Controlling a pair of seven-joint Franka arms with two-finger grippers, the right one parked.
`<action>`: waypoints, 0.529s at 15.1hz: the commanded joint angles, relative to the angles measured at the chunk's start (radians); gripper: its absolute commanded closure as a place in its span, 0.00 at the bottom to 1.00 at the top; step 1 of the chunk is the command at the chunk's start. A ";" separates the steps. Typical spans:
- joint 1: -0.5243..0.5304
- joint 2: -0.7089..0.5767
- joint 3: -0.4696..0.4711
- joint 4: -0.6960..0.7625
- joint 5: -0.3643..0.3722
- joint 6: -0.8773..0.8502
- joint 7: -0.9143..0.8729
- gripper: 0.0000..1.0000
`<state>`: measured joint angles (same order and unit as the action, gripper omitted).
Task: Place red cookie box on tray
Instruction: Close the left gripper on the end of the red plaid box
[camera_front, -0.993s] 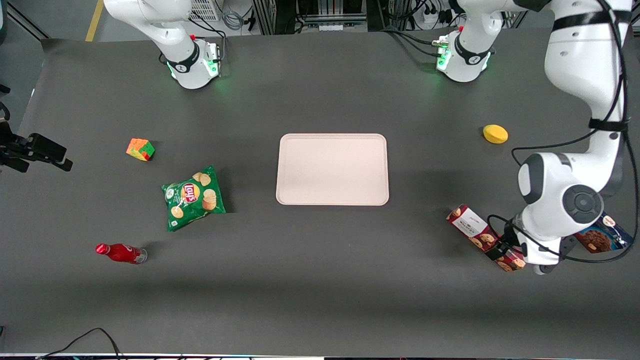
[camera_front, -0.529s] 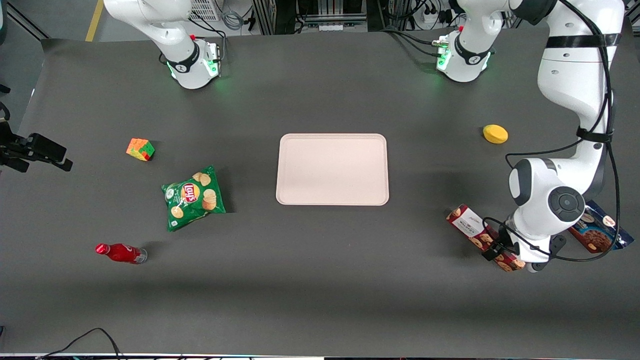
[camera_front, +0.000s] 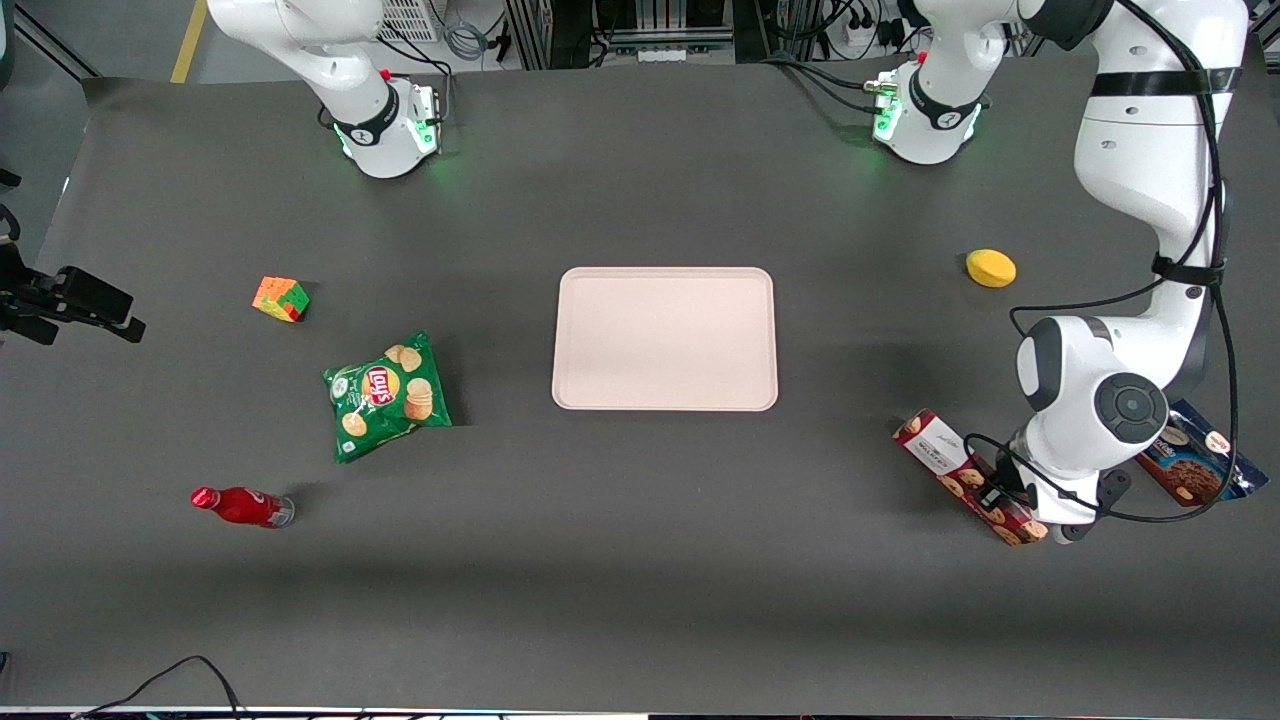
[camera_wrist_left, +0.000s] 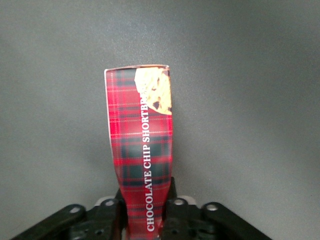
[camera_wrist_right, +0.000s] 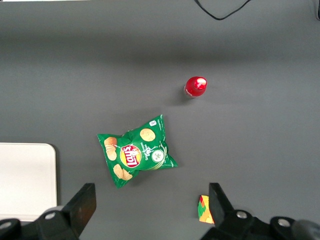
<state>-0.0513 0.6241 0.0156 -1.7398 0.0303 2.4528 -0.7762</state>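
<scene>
Your gripper (camera_wrist_left: 146, 220) is closed on the red cookie box (camera_front: 968, 476), fingers pressed against both long sides near one end. The box stands on its long narrow side on the table, well apart from the tray (camera_front: 665, 338), your wrist bent low over it.

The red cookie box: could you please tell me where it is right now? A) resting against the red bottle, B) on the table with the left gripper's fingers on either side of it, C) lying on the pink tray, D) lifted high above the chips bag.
B: the red cookie box stands on the dark table, apart from the tray, and the left gripper has its fingers against the box's two sides.
</scene>
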 joint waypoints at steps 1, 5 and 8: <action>-0.013 -0.011 0.007 -0.009 0.013 0.005 0.011 1.00; -0.015 -0.052 0.006 0.014 0.007 -0.072 0.116 1.00; -0.033 -0.098 -0.002 0.127 -0.015 -0.301 0.192 1.00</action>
<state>-0.0574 0.5977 0.0103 -1.6960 0.0312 2.3475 -0.6571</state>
